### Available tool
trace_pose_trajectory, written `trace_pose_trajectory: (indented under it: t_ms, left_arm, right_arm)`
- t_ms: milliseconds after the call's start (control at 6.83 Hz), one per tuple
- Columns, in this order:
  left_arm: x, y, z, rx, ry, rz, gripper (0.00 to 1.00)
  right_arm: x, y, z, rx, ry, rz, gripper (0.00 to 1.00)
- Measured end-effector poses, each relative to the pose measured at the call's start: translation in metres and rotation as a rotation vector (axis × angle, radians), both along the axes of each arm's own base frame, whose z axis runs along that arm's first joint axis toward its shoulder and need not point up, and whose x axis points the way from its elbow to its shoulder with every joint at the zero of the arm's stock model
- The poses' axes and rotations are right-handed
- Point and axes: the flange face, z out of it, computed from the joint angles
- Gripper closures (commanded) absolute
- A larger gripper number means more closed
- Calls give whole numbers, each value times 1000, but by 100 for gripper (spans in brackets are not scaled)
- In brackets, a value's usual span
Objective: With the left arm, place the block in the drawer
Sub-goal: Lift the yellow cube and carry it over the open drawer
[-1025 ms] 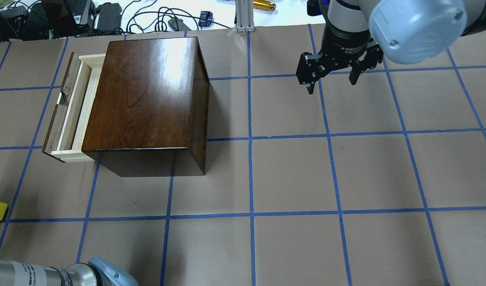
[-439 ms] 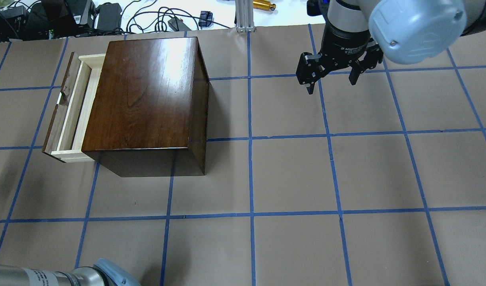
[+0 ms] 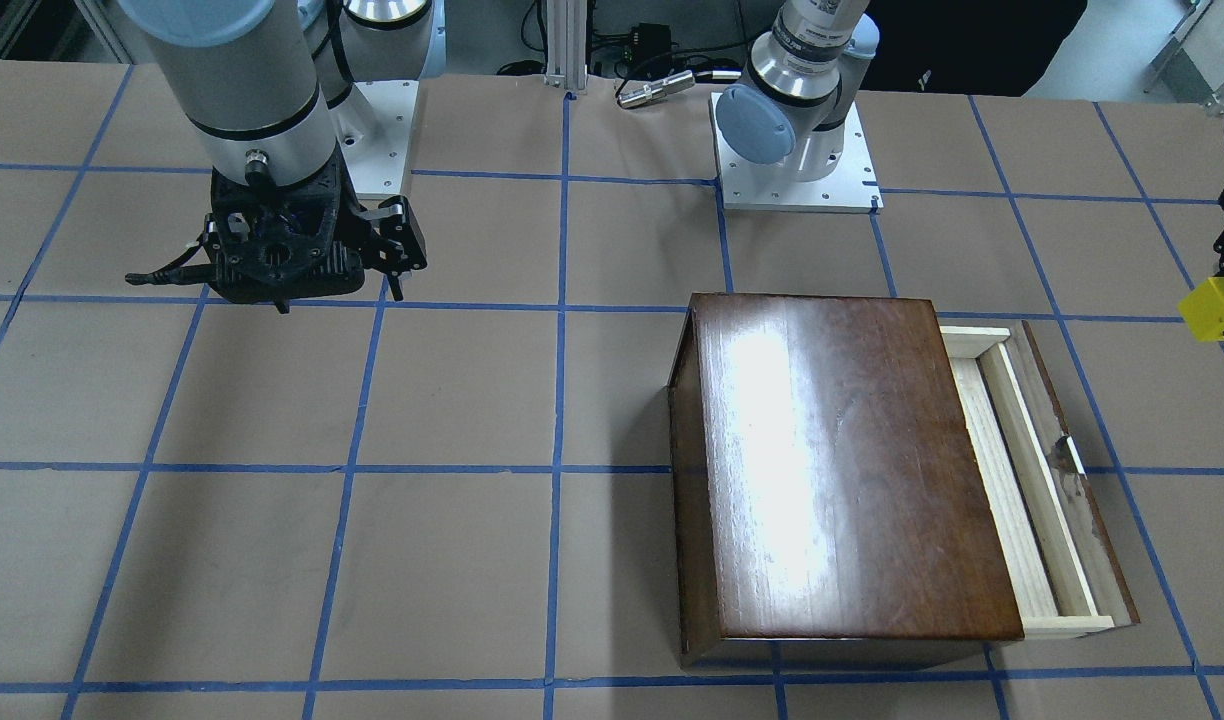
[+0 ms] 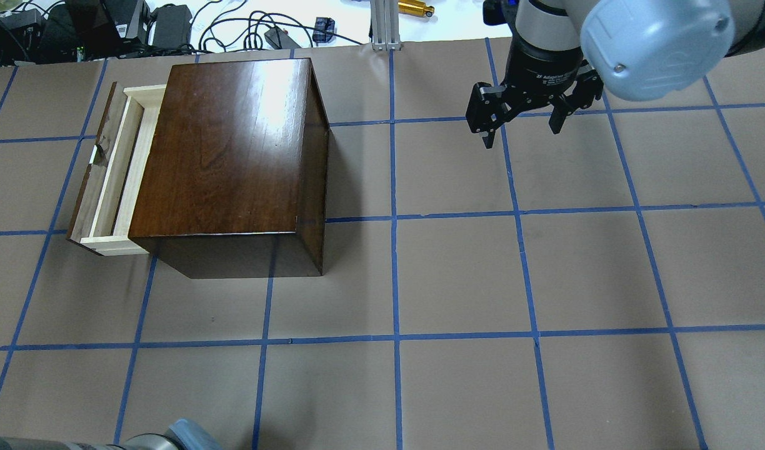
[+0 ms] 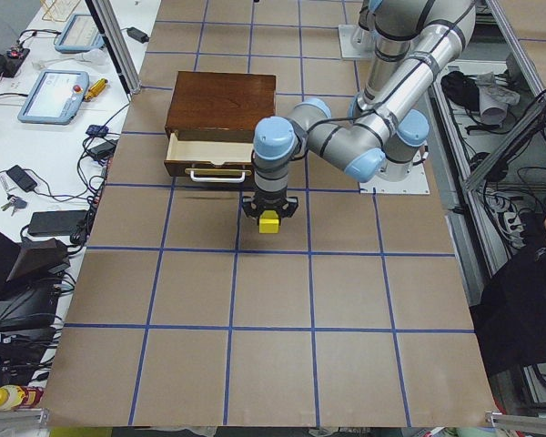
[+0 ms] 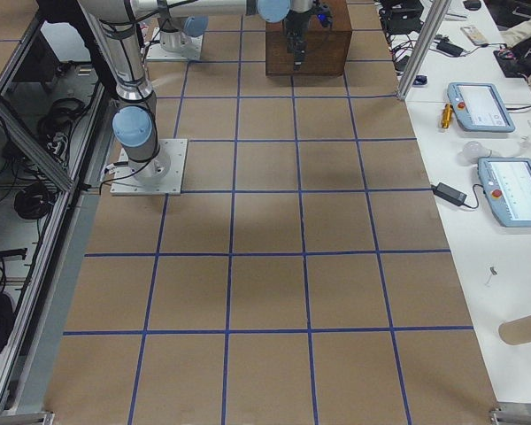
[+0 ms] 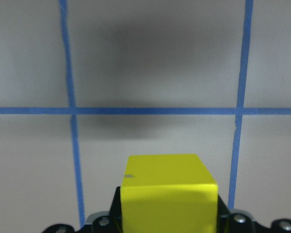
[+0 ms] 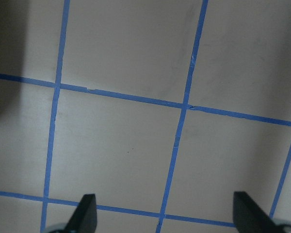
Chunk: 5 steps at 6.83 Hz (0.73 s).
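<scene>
Grip confirmed: the left gripper [image 5: 269, 213] has its black jaws pinching the block [image 7: 169, 191] from both sides. The wrist view puts that cube at bottom centre of the frame, held above the table [image 4: 457, 275].

Now the margins. In the left-side view the block hangs mid-frame, just below the drawer [image 5: 214, 148] in the picture yet apart from it. A strip of brown paper and one blue tape line lie between them. In the front-facing view it sits at the far right edge, up and to the right of the drawer's upper corner.

The drawer is pulled partway out (a narrow slot only). Its pale-wood floor and rails show as a long thin strip between the dark front panel and the edge of the box [image 4: 226, 144], on the box's left in the overhead view. A silver handle [image 5: 217, 173] juts from that panel toward the block. The left arm [image 5: 346, 146] reaches in from the right of the left-side frame, its wrist pointing down at the paper.

And the cube itself: bright yellow, crisp corners, flat matte faces. One tiny dark speck sits near the left corner of its top face, and it is far smaller than the box.

Over at the upper right of the overhead frame, the right gripper [image 4: 522, 132] hovers with jaws spread wide. Only table paper shows between them, and it is well apart from the box.
</scene>
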Motion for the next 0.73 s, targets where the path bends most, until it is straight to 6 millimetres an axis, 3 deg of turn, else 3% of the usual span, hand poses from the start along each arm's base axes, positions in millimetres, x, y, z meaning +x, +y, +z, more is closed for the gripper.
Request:
trace_pose_trajectory:
  t_ms: [146,293,439,732]
  left_arm:
    - [-37,-21,24,-3,2,-17,100]
    - [-71,-37,36,-8,3,-24,100]
    - [-105,-51,39,-12,10,-17,100]
    - [-176,-79,24,-7,38,37,100]
  right_arm:
    - [0,0,0,0,1,0,0]
    - [0,0,0,0,1,0,0]
    - [0,0,0,0,0,0,0]
    - [0,0,0,0,0,-1,0]
